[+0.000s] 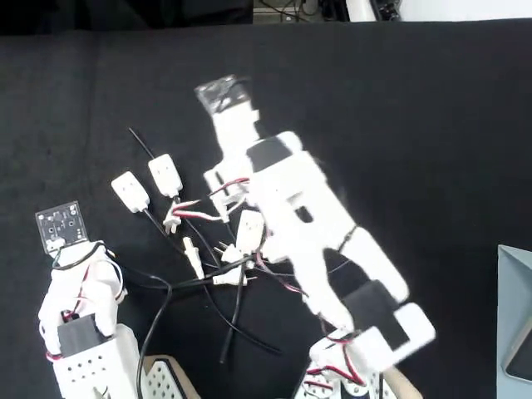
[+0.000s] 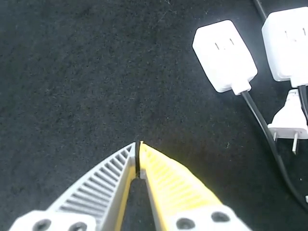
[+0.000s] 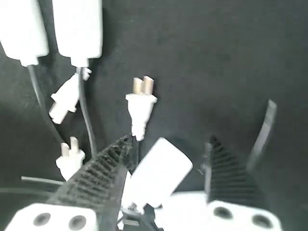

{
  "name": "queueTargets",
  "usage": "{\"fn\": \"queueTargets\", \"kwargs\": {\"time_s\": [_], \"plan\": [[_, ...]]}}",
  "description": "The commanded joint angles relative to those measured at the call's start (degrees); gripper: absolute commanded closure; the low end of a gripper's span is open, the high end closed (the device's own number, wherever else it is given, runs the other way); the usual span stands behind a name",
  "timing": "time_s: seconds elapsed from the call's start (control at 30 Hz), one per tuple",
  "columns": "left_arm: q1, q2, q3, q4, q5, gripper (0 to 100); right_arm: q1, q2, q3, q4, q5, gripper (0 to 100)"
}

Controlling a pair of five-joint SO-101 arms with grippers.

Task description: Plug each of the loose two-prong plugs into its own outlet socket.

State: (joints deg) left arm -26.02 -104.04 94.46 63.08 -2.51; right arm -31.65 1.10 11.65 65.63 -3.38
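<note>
- The left gripper (image 2: pixel 138 147) is clenched, its fingers pressed tip to tip with nothing between them, above bare black table (image 2: pixel 72 72).
- The left arm (image 1: pixel 83 316) stands at the left side of the table, apart from the plugs.
- The first socket (image 1: pixel 130 191) and the second socket (image 1: pixel 165 174) lie side by side, each with a black cable (image 2: pixel 259 120) running from it.
- The right arm (image 1: pixel 307 208) extends over the tangle of cables at mid-table.
- The right gripper (image 3: pixel 168 144) is released, its fingers spread wide and grasping nothing.
- The third socket (image 3: pixel 156 173) lies on the table between the spread fingers. Whether it touches either finger cannot be told.
- A loose plug (image 3: pixel 140 108) lies just beyond the third socket, prongs pointing away from the gripper.
- A second plug (image 3: pixel 65 103) and a third plug (image 3: pixel 70 159) lie loose beside the cables, neither inserted in a socket.
</note>
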Motion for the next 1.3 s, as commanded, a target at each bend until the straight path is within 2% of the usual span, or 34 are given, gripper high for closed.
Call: {"fn": "queueTargets", "kwargs": {"time_s": [0.0, 0.2, 0.57, 0.67, 0.8, 1.03, 1.27], "plan": [[-0.48, -0.18, -0.13, -0.88, -0.35, 97, -3.08, 6.64, -0.75, -6.51, -0.26, 74.0], [-0.48, -0.18, -0.13, -0.79, -0.35, 97, -3.25, 13.93, -0.75, -12.22, -0.26, 74.0], [-0.48, -0.18, -0.13, -0.79, -0.35, 97, -3.25, 18.86, -1.01, -16.18, -0.26, 74.1], [-0.48, -0.18, -0.13, -0.79, -0.35, 97, -3.16, 20.09, -2.77, -14.77, -0.26, 78.5], [-0.48, -0.18, -0.13, -0.70, -0.35, 97, -2.90, 20.53, -4.79, -13.54, -0.26, 98.2], [-0.48, -0.18, -0.13, -0.70, -0.35, 97, 0.09, 18.51, -9.19, -6.68, 1.85, 98.7], [-0.48, -0.18, -0.13, -0.70, -0.35, 97, 0.88, 6.90, -12.79, 3.52, 1.67, 98.7]]}}
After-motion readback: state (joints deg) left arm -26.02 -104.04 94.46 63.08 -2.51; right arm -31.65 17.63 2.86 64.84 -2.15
